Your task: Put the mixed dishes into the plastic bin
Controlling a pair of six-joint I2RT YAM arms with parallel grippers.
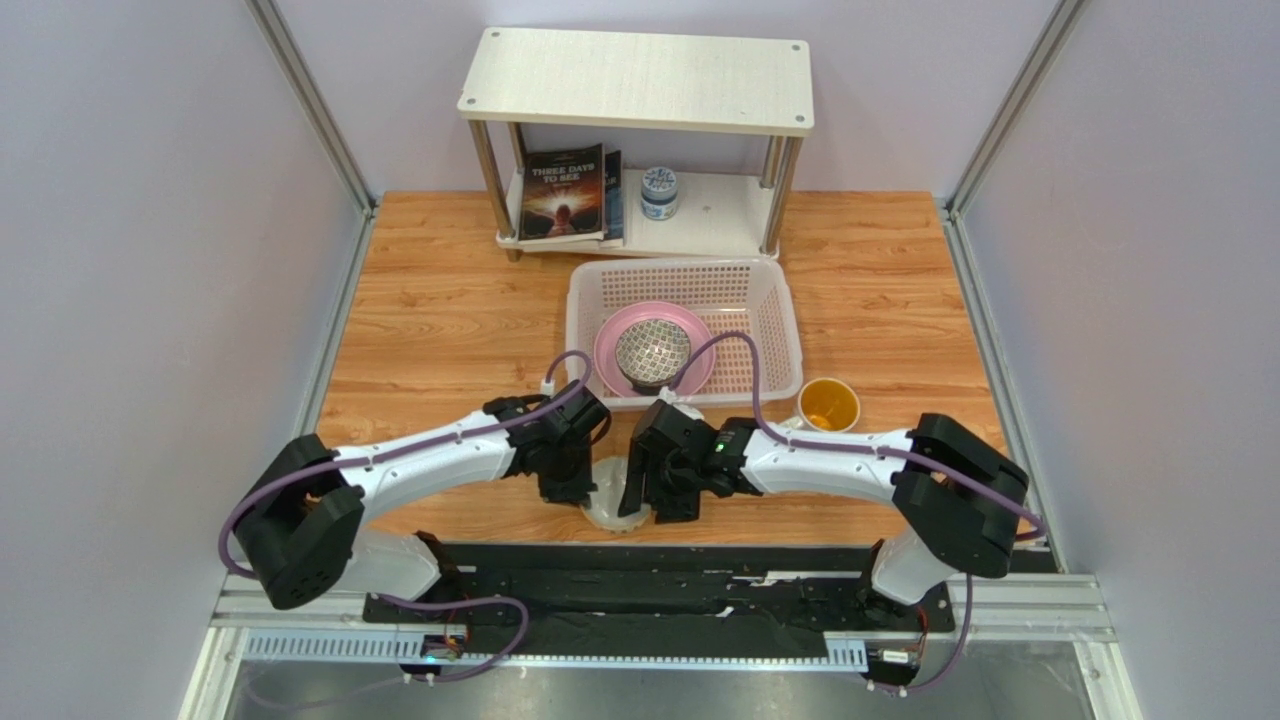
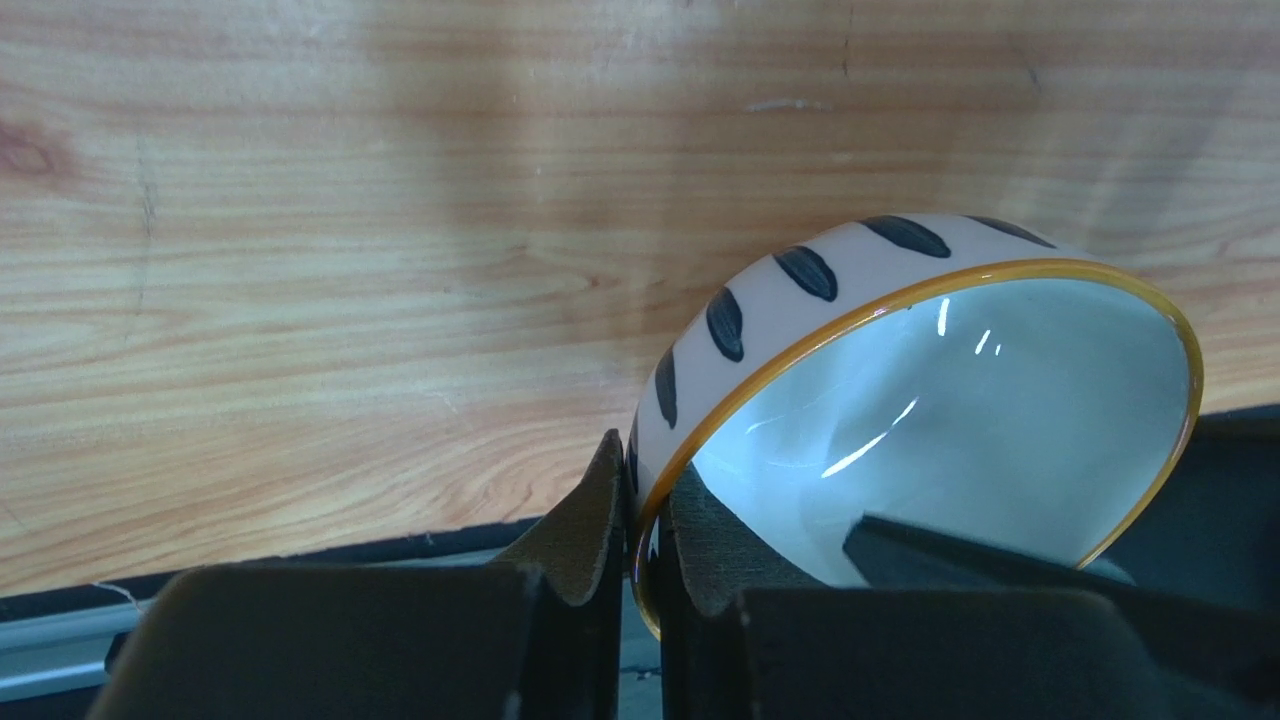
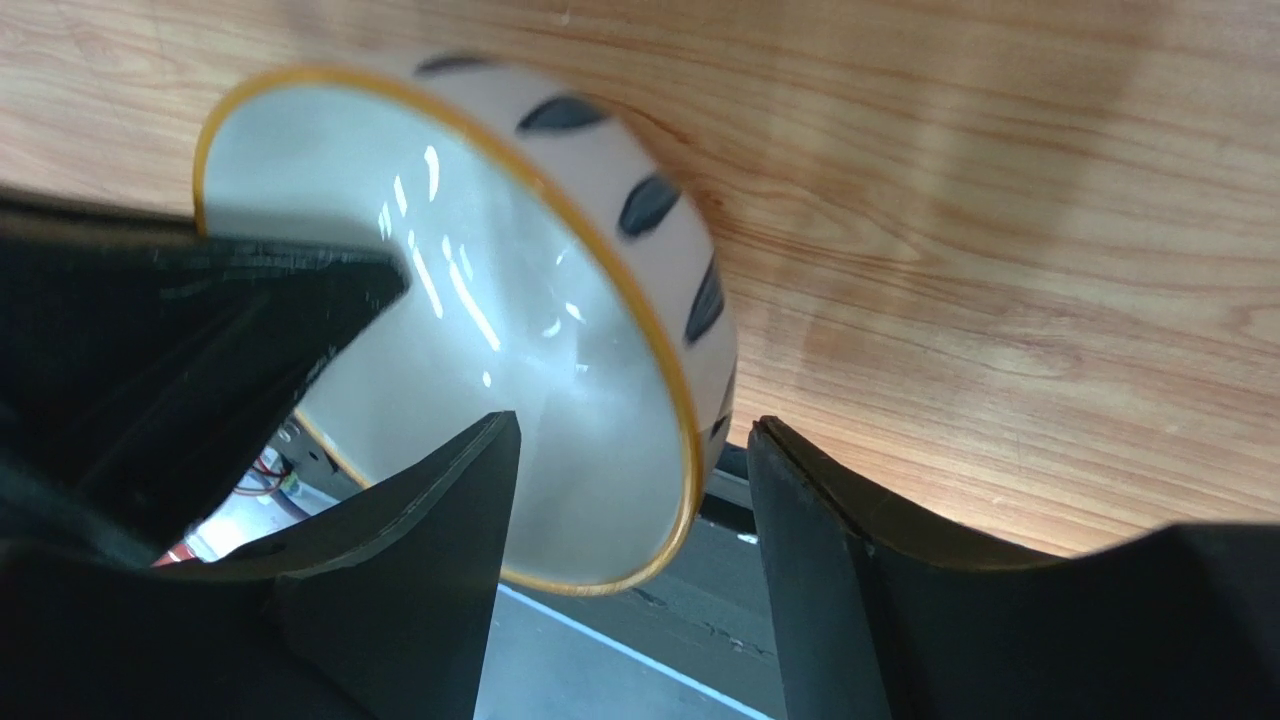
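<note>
- the white bowl [image 2: 932, 420] sits tipped on its side at the near edge of the table [image 1: 436, 330], between the two arms and well short of the bin [image 1: 736, 300]. i cannot tell whether its lower edge touches the wood.
- the left claw [image 2: 643, 480] is narrow and pinching the bowl's wall, one finger outside by the dark strokes and one inside on the glaze. a grip on one thin wall would explain the tilt, with the mouth turned toward the other arm.
- the right claw [image 3: 631, 435] stands wide, astride the opposite rim. one finger is inside the bowl; the other is outside, with a clear gap to the wall. it holds nothing yet.
- this looks to me like a handover: the left presents the open rim so the right can close on it and carry the bowl on.
- the bin lies ahead, past both wrists. the pink plate [image 1: 609, 357] lies in it with the dark bowl [image 1: 652, 351] on top, so the white bowl likely needs to go beside or into those.
- the mug [image 1: 828, 402] stands on the table just beside the bin's near right corner, not yet in.
- both arms fold inward from their bases, forearms low and nearly level across the table's near edge. the wrists meet at the middle, with the claws facing each other.
</note>
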